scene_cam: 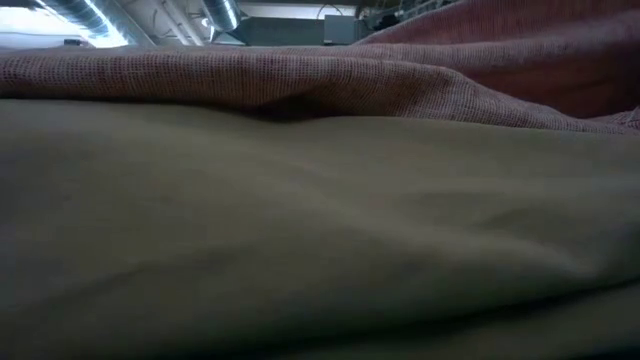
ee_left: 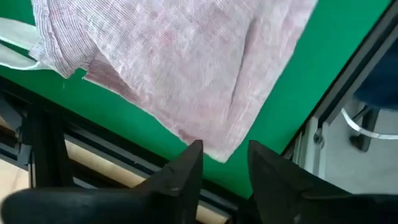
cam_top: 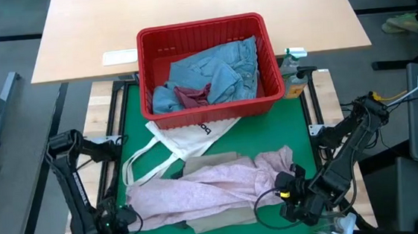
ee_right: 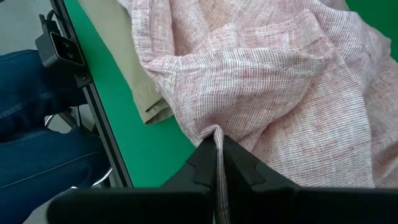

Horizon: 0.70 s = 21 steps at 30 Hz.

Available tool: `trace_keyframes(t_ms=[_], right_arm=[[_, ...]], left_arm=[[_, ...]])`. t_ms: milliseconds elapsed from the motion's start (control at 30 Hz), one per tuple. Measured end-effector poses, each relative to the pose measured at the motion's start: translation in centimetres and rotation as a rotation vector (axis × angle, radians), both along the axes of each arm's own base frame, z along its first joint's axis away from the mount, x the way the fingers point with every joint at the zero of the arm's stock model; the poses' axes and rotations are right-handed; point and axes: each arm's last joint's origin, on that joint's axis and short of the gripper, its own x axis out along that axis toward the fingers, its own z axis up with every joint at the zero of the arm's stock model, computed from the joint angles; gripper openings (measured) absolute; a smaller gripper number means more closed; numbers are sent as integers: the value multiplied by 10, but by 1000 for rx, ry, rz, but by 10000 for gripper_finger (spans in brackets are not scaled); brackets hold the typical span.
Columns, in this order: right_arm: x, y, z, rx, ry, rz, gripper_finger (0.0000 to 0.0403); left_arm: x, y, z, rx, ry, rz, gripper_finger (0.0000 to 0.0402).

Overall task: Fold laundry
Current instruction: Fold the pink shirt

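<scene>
Two grippers worked the limp, light pink top (cam_top: 207,188) at the mat's near edge: right gripper (ee_right: 217,155) pinching a fold, left gripper (ee_left: 224,168) parted, empty, beside its corner.

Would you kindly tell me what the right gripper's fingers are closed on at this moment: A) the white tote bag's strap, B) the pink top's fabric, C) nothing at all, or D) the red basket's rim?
B: in the right wrist view the right gripper has its fingers shut on a pinched fold of the mottled pink top, near the table's front edge.
</scene>
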Motion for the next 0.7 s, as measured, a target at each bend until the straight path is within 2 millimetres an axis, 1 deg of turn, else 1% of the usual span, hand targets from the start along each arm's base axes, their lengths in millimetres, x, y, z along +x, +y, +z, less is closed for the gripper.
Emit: trace_keyframes(t_ms=[133,267,367,500,567,700], right_arm=[[0,0,0,5,5,2,14],[0,0,0,5,5,2,14],[0,0,0,4,5,0,14],[0,0,0,4,5,1,14],[0,0,0,4,5,1,14],[0,0,0,-9,4,25,14]], left_arm=[[6,3,0,7,-15,30,151],[16,10,1,71,-118,88,164],[21,23,2,181,-144,195,161],[22,39,5,309,-114,304,148],[23,42,6,327,-111,340,142],[24,45,7,355,-100,349,137]])
